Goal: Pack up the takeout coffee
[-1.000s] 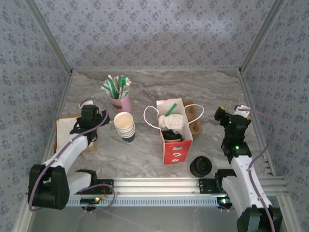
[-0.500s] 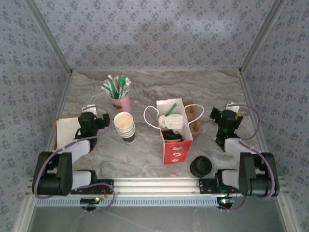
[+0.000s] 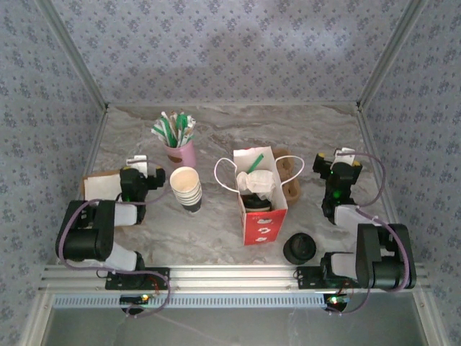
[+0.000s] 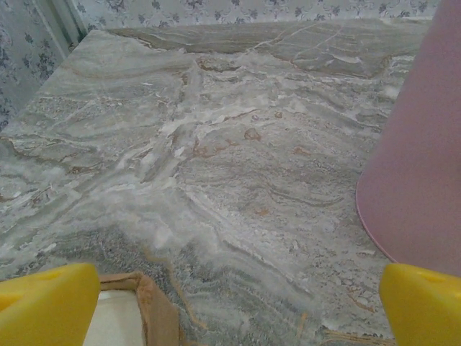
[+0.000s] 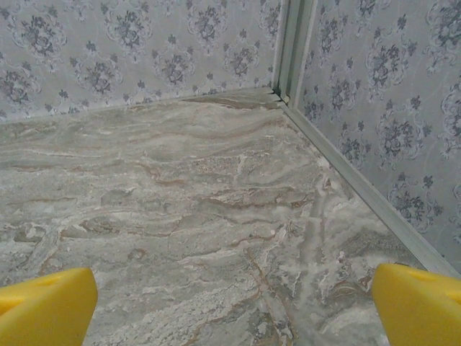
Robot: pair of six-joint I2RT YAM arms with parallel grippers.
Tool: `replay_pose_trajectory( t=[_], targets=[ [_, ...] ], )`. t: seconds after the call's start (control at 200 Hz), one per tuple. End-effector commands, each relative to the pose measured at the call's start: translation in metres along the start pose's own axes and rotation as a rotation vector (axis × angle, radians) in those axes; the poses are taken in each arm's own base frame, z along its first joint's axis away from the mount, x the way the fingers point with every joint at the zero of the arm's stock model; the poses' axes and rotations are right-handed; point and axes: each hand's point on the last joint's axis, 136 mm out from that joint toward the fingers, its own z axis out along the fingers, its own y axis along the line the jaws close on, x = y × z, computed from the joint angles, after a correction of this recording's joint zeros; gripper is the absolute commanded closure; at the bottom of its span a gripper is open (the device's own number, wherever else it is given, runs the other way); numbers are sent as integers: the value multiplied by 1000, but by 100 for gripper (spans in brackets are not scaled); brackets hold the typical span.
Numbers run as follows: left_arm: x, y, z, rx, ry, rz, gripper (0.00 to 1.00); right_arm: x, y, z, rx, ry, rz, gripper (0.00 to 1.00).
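The takeout coffee (image 3: 256,205) stands inside the red and white paper bag (image 3: 262,222) at the table's middle. Only its black lid shows in the bag's open top, beside white napkins and a green straw. My left gripper (image 3: 140,173) (image 4: 234,310) is open and holds nothing. It hangs low over the marble left of the bag, next to the pink cup (image 4: 421,151). On the right side, my right gripper (image 3: 338,164) (image 5: 234,306) is also open over bare marble, with nothing between its yellow fingertips (image 5: 47,303). Both arms are folded back near their bases.
A stack of white cups (image 3: 187,189) stands left of the bag, with the pink cup of straws (image 3: 180,150) behind it. A pile of black lids (image 3: 299,248) sits near the front right. A cardboard carrier (image 3: 291,180) lies behind the bag. A brown napkin tray (image 3: 95,189) is at far left.
Both arms have folded back toward their bases, drawing the grippers slightly up the view. Both grippers stay open, and the bag and cups have not moved.
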Motion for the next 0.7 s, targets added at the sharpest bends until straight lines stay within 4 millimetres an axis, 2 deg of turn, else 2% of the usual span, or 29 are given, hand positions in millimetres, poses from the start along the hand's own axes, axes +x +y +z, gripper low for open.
replay_pose_trajectory(
  t=[0.0,0.095,0.205,0.32,0.47,0.51,0.56,0.695],
  targets=[
    [-12,-1,3,9,-52,1,1,1,-5,-3,19,26,-11,0],
    [-12,3,3,-13,-54,-6,0,17,-9,-4,18,75,23,0],
    [-12,8,4,-29,-48,-24,0,29,-11,-2,27,39,8,0],
    [-11,10,6,-29,-38,-34,0,32,8,5,-58,37,5,0],
    [-11,10,8,-31,-29,-33,0,51,47,17,-174,72,-139,0],
    [-11,10,9,-30,-22,-33,1,57,42,22,-168,105,-108,0],
    [-11,10,11,-31,-9,-31,1,55,36,26,-153,92,-85,0],
    [-12,8,15,-18,10,-27,0,56,36,27,-157,109,-83,0]
  ],
)
